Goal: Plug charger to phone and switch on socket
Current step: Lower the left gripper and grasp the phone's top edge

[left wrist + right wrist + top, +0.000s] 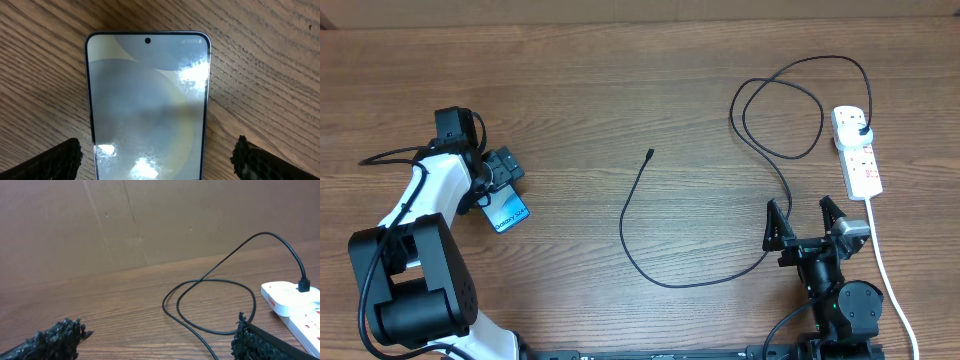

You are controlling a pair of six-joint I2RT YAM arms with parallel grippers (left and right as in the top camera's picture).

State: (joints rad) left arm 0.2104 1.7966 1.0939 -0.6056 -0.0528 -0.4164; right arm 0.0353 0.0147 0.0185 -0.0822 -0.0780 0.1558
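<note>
The phone (508, 211) lies flat at the table's left, its light blue screen lit; it fills the left wrist view (147, 105). My left gripper (492, 178) is open, hovering right over the phone with a finger on each side, not touching. The charger cable (665, 275) curls across the table's middle; its small plug tip (650, 153) lies loose, far from the phone. Its black plug (863, 131) sits in the white socket strip (857, 152) at the right, also seen in the right wrist view (292, 302). My right gripper (805, 222) is open and empty near the front edge.
The strip's thick white cord (885, 270) runs down the right side past my right arm. The cable loops (210, 305) lie on the wood just ahead of my right gripper. A brown wall stands behind the table.
</note>
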